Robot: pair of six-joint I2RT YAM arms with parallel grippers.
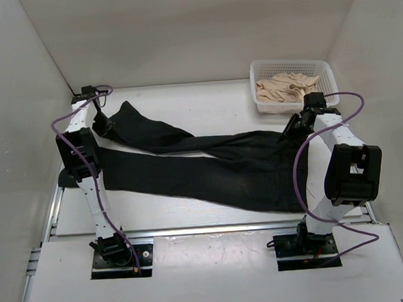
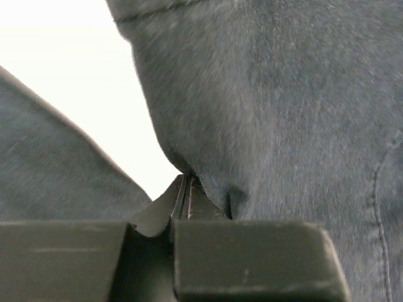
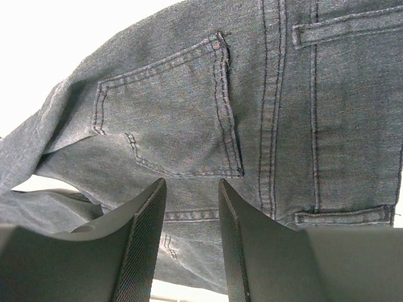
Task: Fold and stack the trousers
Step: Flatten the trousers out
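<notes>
Black trousers (image 1: 209, 167) lie spread across the white table, waist at the right, legs running left. The far leg bends up to the back left. My left gripper (image 1: 103, 124) is shut on that leg's hem; in the left wrist view its fingers (image 2: 186, 189) pinch dark cloth (image 2: 283, 107). My right gripper (image 1: 294, 128) hovers over the waist's far edge. In the right wrist view it (image 3: 192, 189) is open, its fingers (image 3: 148, 233) just above the back pocket (image 3: 170, 119) and waistband.
A white basket (image 1: 323, 69) at the back right holds beige cloth (image 1: 286, 87). White walls close in the table on the left, back and right. A metal rail (image 1: 206, 227) runs along the table's near edge.
</notes>
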